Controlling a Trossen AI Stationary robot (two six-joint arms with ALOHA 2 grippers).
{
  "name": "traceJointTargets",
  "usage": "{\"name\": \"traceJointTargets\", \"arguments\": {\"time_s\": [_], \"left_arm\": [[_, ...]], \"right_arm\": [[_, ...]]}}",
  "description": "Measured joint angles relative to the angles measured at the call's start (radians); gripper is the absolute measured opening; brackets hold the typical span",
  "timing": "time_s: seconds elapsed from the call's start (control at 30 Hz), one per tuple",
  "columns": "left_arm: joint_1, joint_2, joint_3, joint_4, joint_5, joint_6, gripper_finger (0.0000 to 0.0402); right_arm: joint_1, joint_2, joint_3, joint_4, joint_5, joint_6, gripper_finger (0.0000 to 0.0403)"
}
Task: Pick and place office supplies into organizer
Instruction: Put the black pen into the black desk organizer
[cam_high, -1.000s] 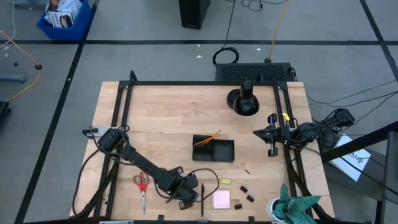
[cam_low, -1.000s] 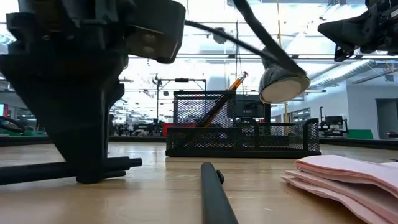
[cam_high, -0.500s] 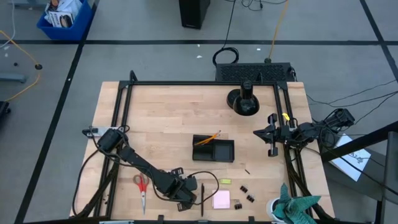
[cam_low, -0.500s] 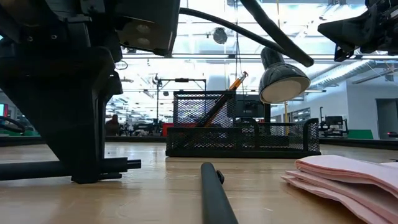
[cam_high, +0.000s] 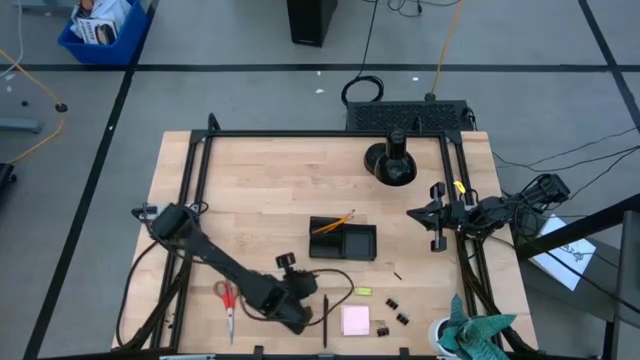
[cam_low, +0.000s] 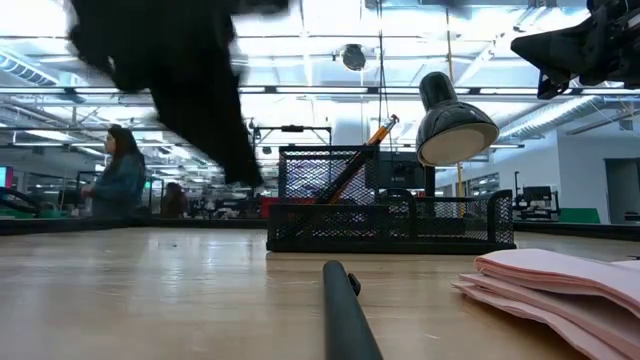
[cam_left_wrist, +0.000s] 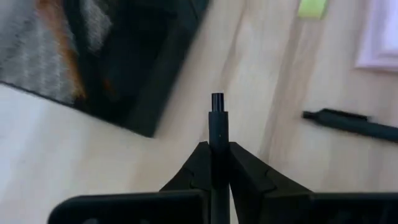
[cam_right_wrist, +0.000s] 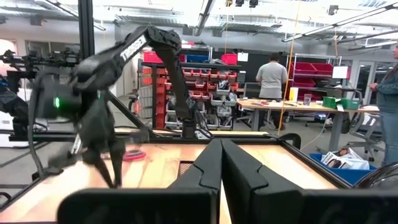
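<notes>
Bright overhead lighting; the left arm (cam_low: 170, 80) smears with blur.

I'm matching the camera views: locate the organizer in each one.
High view: organizer, table centre.
Low view: mid-picture, far across the table.
Left wrist view: upper left.
Right wrist view: cannot make it out.
Shared landmark: orange pencil leaning in it.

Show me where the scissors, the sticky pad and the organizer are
scissors (cam_high: 229, 298): high view, on the red handles.
sticky pad (cam_high: 355, 321): high view, middle of the pink top sheet.
organizer (cam_high: 358, 243): high view, inside its right-hand compartment.
</notes>
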Motion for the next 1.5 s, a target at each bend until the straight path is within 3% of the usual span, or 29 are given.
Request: {"name": "traceJointTargets", "arguments": {"time_s": [0.3, 0.57, 0.7, 0.83, 0.93, 1.07, 1.5], "left_arm": [[0.041, -0.178, 0.002, 0.013, -0.208, 0.191, 0.0027], [0.16, -0.277, -0.01, 0.223, -0.265, 0.532, 0.0029], [0.25, -0.309, -0.08, 0.329, -0.219, 0.641, 0.003], [0.349, -0.346, -0.208, 0.514, -0.105, 0.69, 0.003], [0.392, -0.352, -0.297, 0.812, 0.063, 0.803, 0.003], [0.416, -0.363, -0.377, 1.122, 0.182, 0.906, 0.003], [0.462, -0.332, -0.611, 1.514, 0.246, 0.858, 0.003]], "right_arm": [[0.0, 0.002, 0.0, 0.0, 0.0, 0.0, 0.0004], [0.0, 0.01, 0.0, 0.019, 0.0, 0.0, 0.0004], [0.0, 0.012, 0.0, 0.016, 0.0, 0.0, 0.0004], [0.0, 0.014, 0.0, 0.016, 0.0, 0.001, 0.0004], [0.0, 0.019, 0.0, 0.012, 0.0, 0.001, 0.0004], [0.0, 0.026, 0.0, 0.021, 0.001, -0.007, 0.0004], [0.0, 0.039, 0.0, 0.045, 0.001, -0.025, 0.0004]]}}
